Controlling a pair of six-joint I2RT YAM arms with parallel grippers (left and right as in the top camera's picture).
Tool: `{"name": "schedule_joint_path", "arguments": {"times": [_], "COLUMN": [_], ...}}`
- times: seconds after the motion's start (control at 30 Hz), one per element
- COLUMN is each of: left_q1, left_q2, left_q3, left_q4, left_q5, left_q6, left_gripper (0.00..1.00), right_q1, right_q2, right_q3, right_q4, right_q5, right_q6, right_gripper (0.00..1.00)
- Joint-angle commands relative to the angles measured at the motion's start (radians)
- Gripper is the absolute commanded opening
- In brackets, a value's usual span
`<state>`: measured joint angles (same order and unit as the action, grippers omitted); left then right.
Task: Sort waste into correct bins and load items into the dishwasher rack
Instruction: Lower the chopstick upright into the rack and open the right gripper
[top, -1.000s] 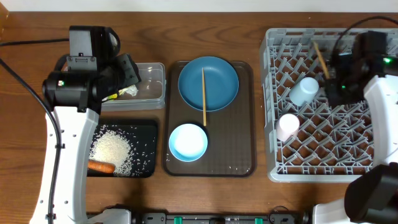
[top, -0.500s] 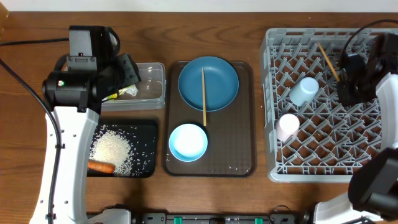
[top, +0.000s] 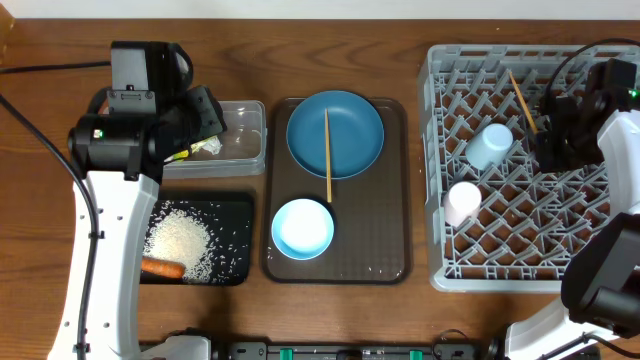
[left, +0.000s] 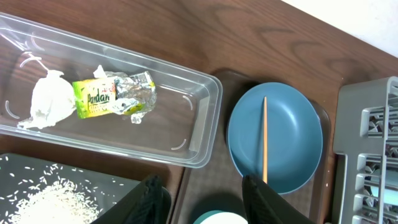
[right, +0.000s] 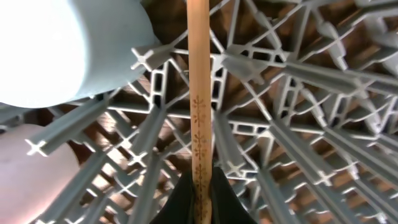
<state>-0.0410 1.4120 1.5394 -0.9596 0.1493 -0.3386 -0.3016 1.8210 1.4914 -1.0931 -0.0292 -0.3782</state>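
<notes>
Right gripper (right: 200, 186): I read the jaws as closed tight on one wooden chopstick (right: 199, 93). It runs straight out ahead of the fingertips, over the lattice of the dishwasher rack (top: 520, 240). In the wrist view the light-blue cup (right: 68, 50) lies ahead and left of the fingers, with the pink cup (right: 25, 180) close on their left; both are in the rack. I cannot tell whether the chopstick's far tip touches the grid.

Left gripper (left: 205, 199): fingers apart, nothing between them. Ahead and to its left I see the clear tub (left: 199, 124) holding the crumpled tissue (left: 50, 102) and the Pandan snack wrapper (left: 106, 99). Ahead to its right, the second chopstick (left: 264, 137) lies across the blue plate (left: 292, 124). Overhead, the black tray (top: 240, 205) holds rice (top: 180, 238) and the carrot (top: 162, 267). The bowl (top: 302, 228) sits beside the plate on the brown serving tray (top: 385, 250).
</notes>
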Motion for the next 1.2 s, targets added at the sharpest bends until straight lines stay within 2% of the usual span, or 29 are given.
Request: {"name": "schedule_joint_path", "arguments": {"times": [0.0,0.13,0.67,0.73,0.8,1.0,1.17], "left_q1": [0.000,0.001,0.000,0.000,0.000,0.000,0.000], "left_q2": [0.002,0.002,0.002,0.002,0.002,0.002,0.002], "left_q3": [0.014,0.014,0.014,0.014,0.014,0.014,0.014], "left_q4": [0.004,0.004,0.011,0.011,0.011,0.011,0.011], "left_q5": [-0.020,-0.020,-0.019,-0.019,-0.019,-0.019,-0.019], "left_q6": [0.017,0.017,0.016,0.016,0.016,0.016,0.016], "left_gripper": [0.45,0.45,0.45,0.45,0.45,0.45,0.45], "right_q1": [0.002,0.002,0.001,0.001,0.001,0.001,0.003], "right_q2": [0.014,0.014,-0.016,-0.016,-0.016,-0.016,-0.016], "right_q3": [0.013,0.013,0.013,0.013,0.013,0.013,0.013], "right_q4": [0.019,0.003,-0.021,-0.023,-0.023,-0.030,-0.024], "right_q5": [-0.005,-0.005,-0.001,-0.001,-0.001,-0.001,-0.010], "right_q6": [0.160,0.207,0.198,0.198,0.198,0.179,0.180], "right_gripper": [0.01,0.01,0.01,0.05,0.18,0.15,0.20]}}
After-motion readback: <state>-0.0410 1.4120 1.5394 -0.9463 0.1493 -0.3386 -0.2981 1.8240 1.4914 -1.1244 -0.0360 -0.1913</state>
